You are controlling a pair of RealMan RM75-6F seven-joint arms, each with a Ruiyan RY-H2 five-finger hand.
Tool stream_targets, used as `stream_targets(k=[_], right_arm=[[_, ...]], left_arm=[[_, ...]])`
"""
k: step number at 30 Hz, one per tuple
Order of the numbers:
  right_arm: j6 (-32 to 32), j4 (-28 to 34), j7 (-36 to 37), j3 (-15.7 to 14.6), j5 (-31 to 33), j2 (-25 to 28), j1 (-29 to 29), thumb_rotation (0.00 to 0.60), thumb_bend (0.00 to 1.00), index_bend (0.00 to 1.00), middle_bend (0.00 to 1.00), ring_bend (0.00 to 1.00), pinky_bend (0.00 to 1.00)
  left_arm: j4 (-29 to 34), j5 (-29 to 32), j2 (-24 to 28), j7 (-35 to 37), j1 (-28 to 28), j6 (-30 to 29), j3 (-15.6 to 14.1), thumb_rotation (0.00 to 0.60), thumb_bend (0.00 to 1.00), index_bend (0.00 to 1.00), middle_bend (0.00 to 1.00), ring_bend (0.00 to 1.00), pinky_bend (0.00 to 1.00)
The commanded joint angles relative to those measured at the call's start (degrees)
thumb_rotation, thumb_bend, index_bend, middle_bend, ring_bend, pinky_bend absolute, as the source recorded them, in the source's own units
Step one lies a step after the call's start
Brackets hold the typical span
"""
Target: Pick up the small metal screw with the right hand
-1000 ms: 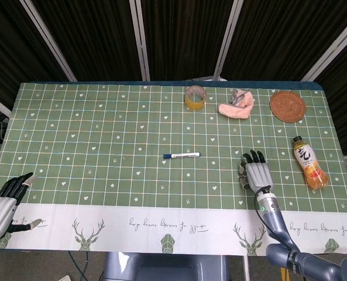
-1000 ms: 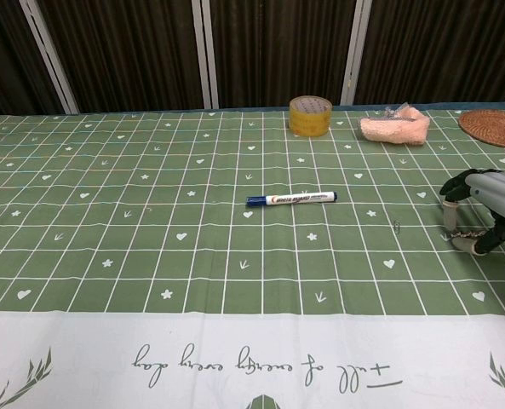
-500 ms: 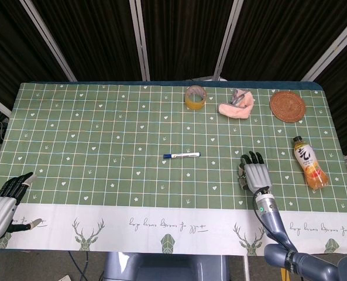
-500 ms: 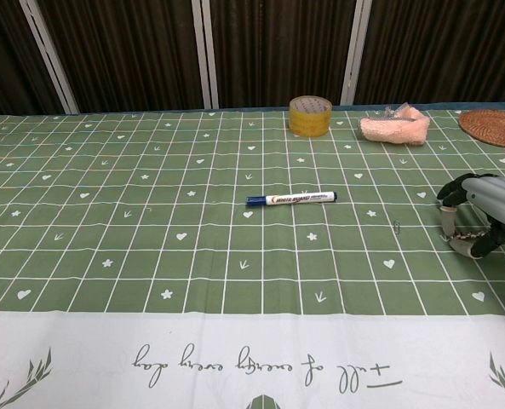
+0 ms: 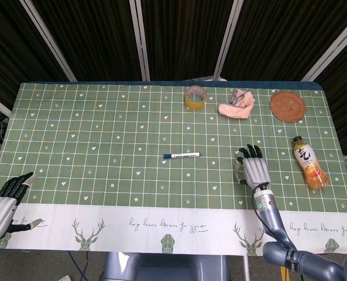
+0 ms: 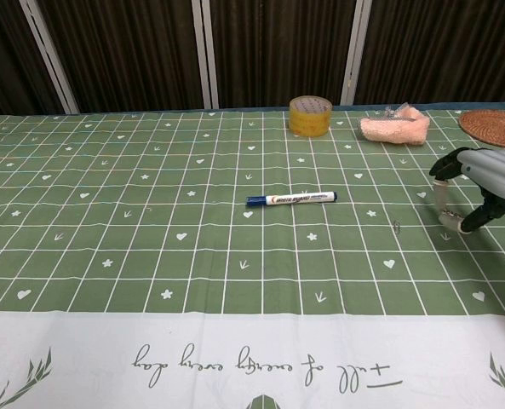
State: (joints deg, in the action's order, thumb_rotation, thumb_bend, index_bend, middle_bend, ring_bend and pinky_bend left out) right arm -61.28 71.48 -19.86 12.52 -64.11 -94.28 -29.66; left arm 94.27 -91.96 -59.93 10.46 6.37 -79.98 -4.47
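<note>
The small metal screw [image 6: 398, 226] lies on the green checked tablecloth, right of the marker; I can only make it out in the chest view. My right hand [image 6: 479, 182] hovers just right of it with its fingers [image 6: 444, 203] spread and curved downward, holding nothing. The head view shows the same right hand [image 5: 254, 170] palm down over the cloth, and the screw is too small to pick out there. At the table's near left corner my left hand [image 5: 3, 205] hovers with its fingers apart and empty.
A blue-capped marker [image 5: 182, 155] lies mid-table. At the back stand a yellow tape roll [image 5: 195, 97], a pink cloth [image 5: 236, 105] and a woven coaster [image 5: 288, 106]. An orange drink bottle [image 5: 309, 163] lies right of the right hand.
The right hand has risen a little and shifted away from me, toward the screw, with its fingers closing slightly. The left hand has not moved.
</note>
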Motion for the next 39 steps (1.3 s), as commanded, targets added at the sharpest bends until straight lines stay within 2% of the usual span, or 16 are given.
stream_targets(k=[1,13,39], right_arm=[[-0.7,1.6,-0.8,0.8,0.3,0.9,-0.4,0.6,0.34,0.58,0.16,0.0,0.0],[-2.1,6.7,-3.5,2.7,1.9,3.1,-1.7,0.6,0.34,0.59,0.16,0.0,0.0],[-5.9,15.5,-8.0,1.8,3.1,3.4,-2.7,0.6,0.35,0.59,0.16,0.0,0.0]], left_arm=[[0.0,-0.1,0.0,-0.1,0.0,0.0,0.0,0.6,0.04,0.0,0.0,0.0,0.0],[-0.1,0.0,-0.1,-0.2,0.0,0.0,0.0,0.6,0.04,0.0,0.0,0.0,0.0],[-0.7,0.4,-0.3,-0.3,-0.1,-0.2,0.3,0.6,0.04,0.0,0.0,0.0,0.0]])
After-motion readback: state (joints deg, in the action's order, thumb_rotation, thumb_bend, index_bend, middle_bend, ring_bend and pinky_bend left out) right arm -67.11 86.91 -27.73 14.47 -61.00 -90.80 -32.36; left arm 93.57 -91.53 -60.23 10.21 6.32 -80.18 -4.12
